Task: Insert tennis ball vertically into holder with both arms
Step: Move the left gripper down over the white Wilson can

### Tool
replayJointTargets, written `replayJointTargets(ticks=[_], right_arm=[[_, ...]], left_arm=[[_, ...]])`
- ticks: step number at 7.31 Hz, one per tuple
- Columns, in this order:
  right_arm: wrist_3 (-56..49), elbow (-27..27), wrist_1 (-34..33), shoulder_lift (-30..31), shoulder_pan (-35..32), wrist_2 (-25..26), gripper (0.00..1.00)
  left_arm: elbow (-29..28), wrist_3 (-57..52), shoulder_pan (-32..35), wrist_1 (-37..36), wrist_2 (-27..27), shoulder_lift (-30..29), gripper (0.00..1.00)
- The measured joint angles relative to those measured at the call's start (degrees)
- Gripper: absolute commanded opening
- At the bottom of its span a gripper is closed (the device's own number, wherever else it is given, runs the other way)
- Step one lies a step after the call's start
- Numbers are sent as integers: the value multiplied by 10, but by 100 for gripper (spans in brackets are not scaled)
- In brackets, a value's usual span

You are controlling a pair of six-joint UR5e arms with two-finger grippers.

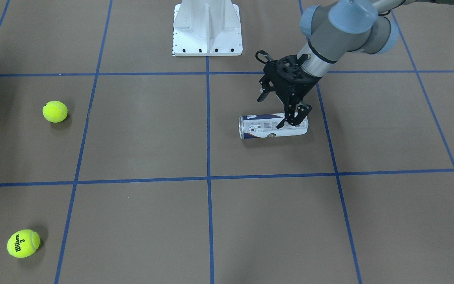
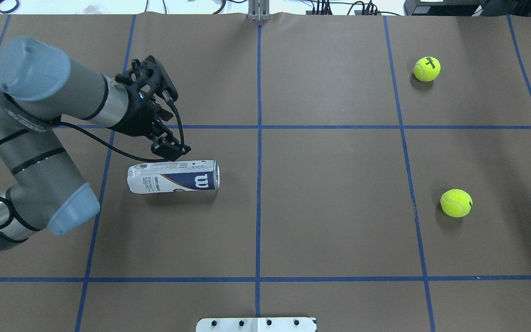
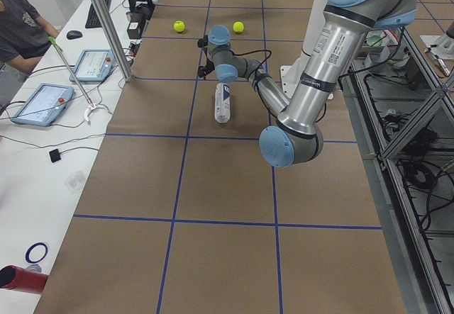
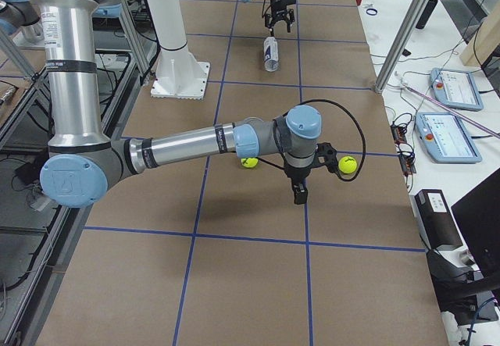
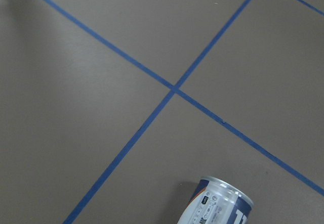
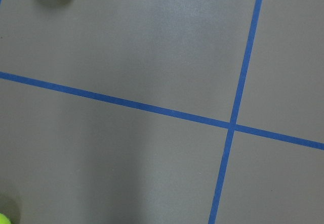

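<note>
The holder [image 1: 270, 126] is a clear can with a navy-and-white label, lying on its side with its open end toward the table's middle; it also shows in the overhead view [image 2: 173, 177] and the left wrist view [image 5: 217, 206]. My left gripper [image 1: 280, 107] is open and empty, its fingers well above the can's closed end and far side. Two yellow tennis balls [image 1: 55, 111] [image 1: 23, 243] lie far off on my right side. My right gripper [image 4: 299, 194] shows only in the exterior right view, hovering between the balls; it is open.
The white base pedestal [image 1: 207, 27] stands at the robot's edge of the table. Blue tape lines divide the brown tabletop [image 2: 330, 203]. Operator tablets [image 4: 453, 88] lie on a side bench beyond the far edge.
</note>
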State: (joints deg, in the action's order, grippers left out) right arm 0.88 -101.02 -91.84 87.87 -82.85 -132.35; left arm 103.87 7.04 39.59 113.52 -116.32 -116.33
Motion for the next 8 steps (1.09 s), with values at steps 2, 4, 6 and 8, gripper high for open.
replayJointTargets(ticks=[2, 4, 6, 8], right_arm=[[0, -1, 0, 0, 0, -2, 100], [0, -1, 0, 1, 1, -4, 100], [0, 1, 0, 1, 0, -5, 100], [-1, 4, 0, 2, 0, -4, 100]], left_arm=[[-14, -73, -40, -39, 46, -9, 90], [-41, -112, -62, -47, 98, -46, 99], [-56, -138, -69, -49, 143, -67, 99], [-56, -170, -79, -80, 160, -77, 99]])
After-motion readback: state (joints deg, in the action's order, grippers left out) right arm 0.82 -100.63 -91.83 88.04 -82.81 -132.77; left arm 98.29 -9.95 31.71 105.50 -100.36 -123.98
